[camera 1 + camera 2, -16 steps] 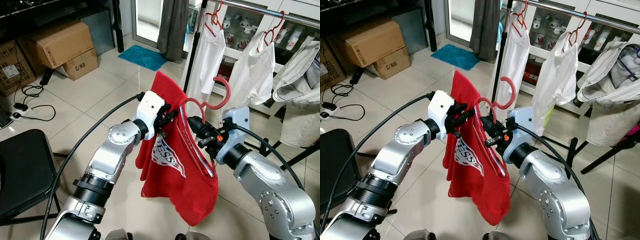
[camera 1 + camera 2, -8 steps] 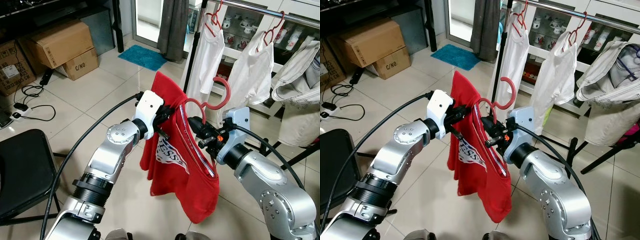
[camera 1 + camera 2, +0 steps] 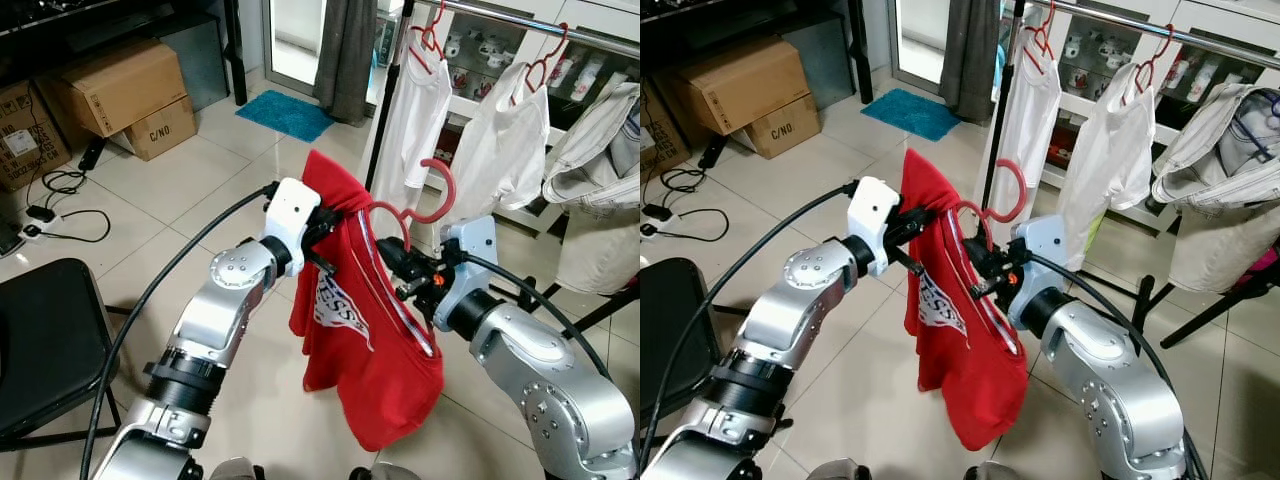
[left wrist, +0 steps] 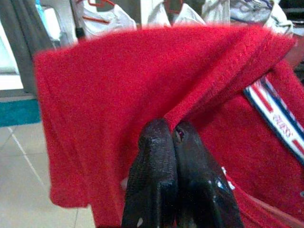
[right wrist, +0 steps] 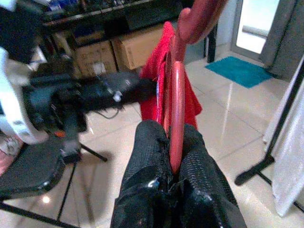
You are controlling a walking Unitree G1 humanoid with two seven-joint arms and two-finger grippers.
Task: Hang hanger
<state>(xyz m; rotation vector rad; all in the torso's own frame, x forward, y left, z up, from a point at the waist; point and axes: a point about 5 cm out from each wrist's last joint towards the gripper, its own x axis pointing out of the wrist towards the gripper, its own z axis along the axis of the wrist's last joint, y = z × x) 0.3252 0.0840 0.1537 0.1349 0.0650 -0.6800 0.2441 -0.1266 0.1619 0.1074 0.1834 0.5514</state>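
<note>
Left eye: red t-shirt (image 3: 365, 330) on a red plastic hanger (image 3: 420, 200), held in mid-air between both arms, well short of the clothes rail (image 3: 560, 30). Left tool (image 3: 322, 232) at the shirt's upper left edge, right tool (image 3: 392, 262) at the base of the hanger hook. Rail carries two white garments (image 3: 415, 110) on red hangers, with a gap of bare rail between them. Tiled floor (image 3: 200, 170) under the shirt is open; black chair (image 3: 45, 340) at lower left, cardboard boxes (image 3: 125, 90) at far left.

Right eye: same layout; hanger hook (image 3: 1012, 190) curls up toward the rail, touching nothing.

Left wrist: left tool fingers (image 4: 156, 171) pressed together, pinching a fold of red shirt fabric.

Right wrist: right tool fingers (image 5: 149, 156) closed on the red hanger stem (image 5: 176, 109), with the shirt draped behind it.
</note>
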